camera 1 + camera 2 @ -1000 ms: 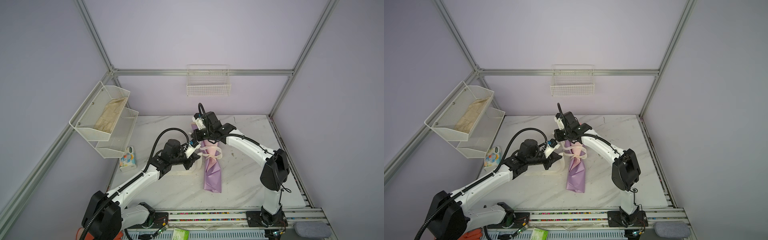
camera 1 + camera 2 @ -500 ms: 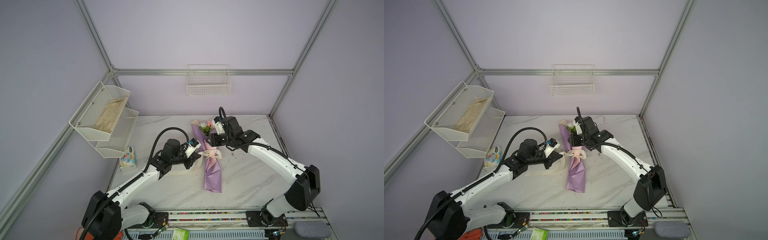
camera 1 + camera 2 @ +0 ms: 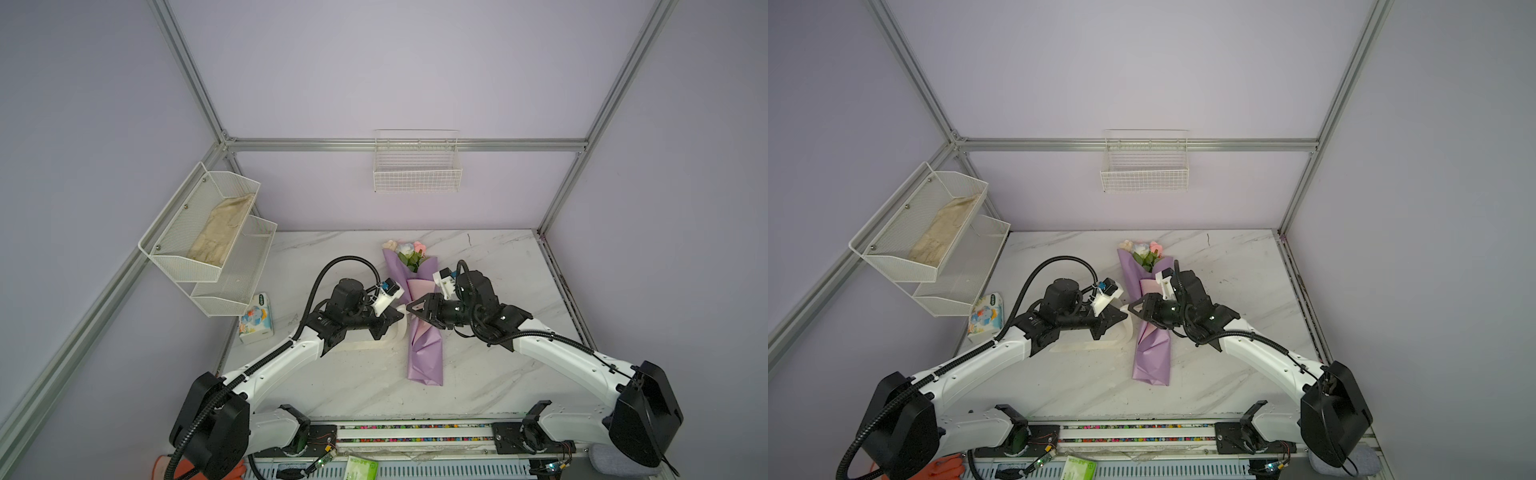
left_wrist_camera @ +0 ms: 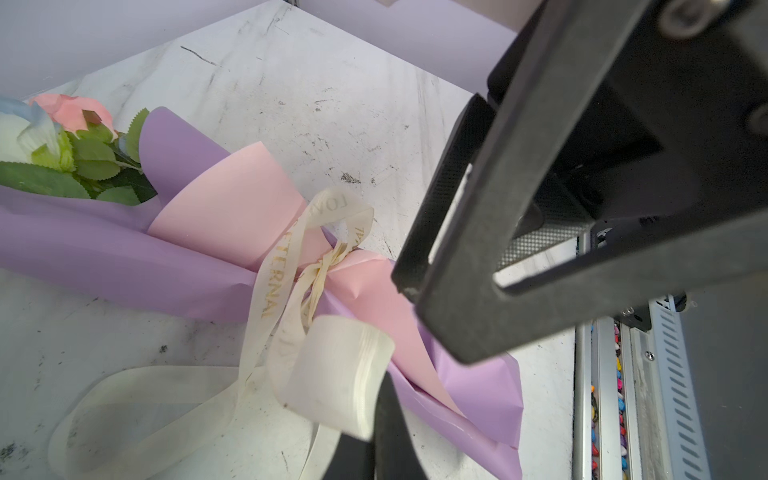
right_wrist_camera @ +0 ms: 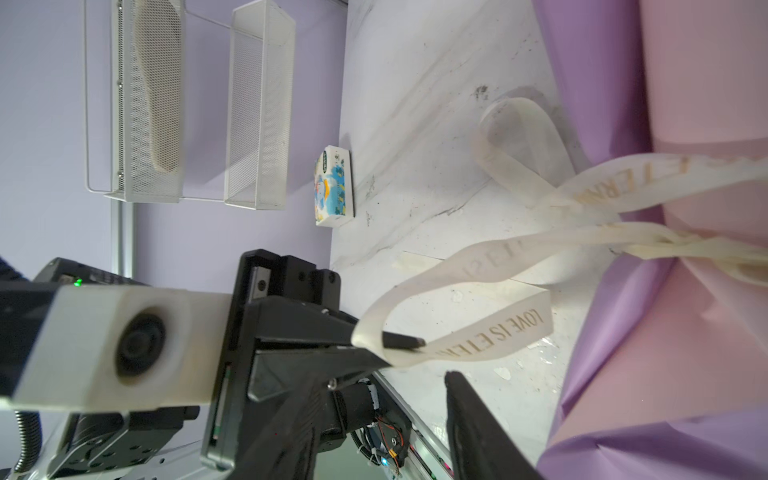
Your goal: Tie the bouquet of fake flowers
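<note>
Right fingers (image 3: 420,301) down from blooms (image 3: 405,248) to bouquet's (image 3: 424,347) waist; lilac-pink sheath (image 4: 124,257), cream ribbon (image 4: 272,286).

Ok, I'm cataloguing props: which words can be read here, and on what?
"LOVE IS ETE": gold print on the long cream ribbon, the rest blurred.
"ETERNAL": same ribbon, in the left wrist view.
Blue-and-white tissue pack: label too blurred to read.
</note>
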Controlling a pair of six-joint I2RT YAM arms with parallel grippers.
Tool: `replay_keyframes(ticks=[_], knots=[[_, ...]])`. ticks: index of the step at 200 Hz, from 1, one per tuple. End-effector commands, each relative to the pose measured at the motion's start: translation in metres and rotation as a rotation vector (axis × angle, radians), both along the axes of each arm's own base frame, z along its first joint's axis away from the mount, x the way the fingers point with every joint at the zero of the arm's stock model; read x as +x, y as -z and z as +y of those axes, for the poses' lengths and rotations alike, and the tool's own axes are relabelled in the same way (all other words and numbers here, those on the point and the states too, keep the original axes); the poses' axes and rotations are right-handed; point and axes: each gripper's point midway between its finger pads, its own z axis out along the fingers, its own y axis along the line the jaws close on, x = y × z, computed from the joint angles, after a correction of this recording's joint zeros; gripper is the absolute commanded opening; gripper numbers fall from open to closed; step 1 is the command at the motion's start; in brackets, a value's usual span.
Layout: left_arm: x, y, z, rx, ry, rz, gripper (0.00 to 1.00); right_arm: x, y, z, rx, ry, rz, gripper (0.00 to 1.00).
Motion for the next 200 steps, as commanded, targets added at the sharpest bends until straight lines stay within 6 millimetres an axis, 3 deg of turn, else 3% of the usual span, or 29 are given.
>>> replay_keyframes(ticks=[1,27,35,65,84,124,136,153,179,200], knots=[[0.001,-0.022,-0.012,-0.065,0.037,-0.004,0.0,0.004,-0.019,0.017,0.095,-0.025,-0.017,0.51],[0.003,-0.024,-0.013,-0.068,0.034,-0.004,0.0,0.003,-0.016,0.021,0.079,-0.052,-0.015,0.51],[0.004,-0.025,-0.013,-0.068,0.031,-0.007,0.0,0.005,-0.003,0.023,0.051,-0.053,0.007,0.51],[0.003,-0.027,-0.012,-0.073,0.029,-0.019,0.0,0.006,0.01,0.021,0.017,-0.043,0.017,0.5],[0.003,-0.027,-0.012,-0.073,0.03,-0.023,0.0,0.004,0.016,0.025,0.013,-0.073,0.029,0.39],[0.006,-0.025,-0.01,-0.061,0.009,-0.016,0.0,0.002,0.009,0.026,0.022,-0.1,-0.01,0.09],[0.006,-0.024,-0.008,-0.048,-0.002,0.001,0.07,0.006,0.013,0.019,-0.022,-0.063,-0.016,0.01],[0.006,-0.017,0.001,-0.003,-0.052,0.034,0.4,0.012,0.017,0.011,-0.051,-0.01,-0.035,0.0],[0.023,-0.002,0.048,0.1,-0.337,0.065,0.62,0.014,0.026,0.012,-0.061,-0.009,-0.025,0.0],[0.039,0.006,0.081,0.091,-0.481,0.065,0.69,0.014,0.028,0.015,-0.046,-0.021,-0.021,0.0]])
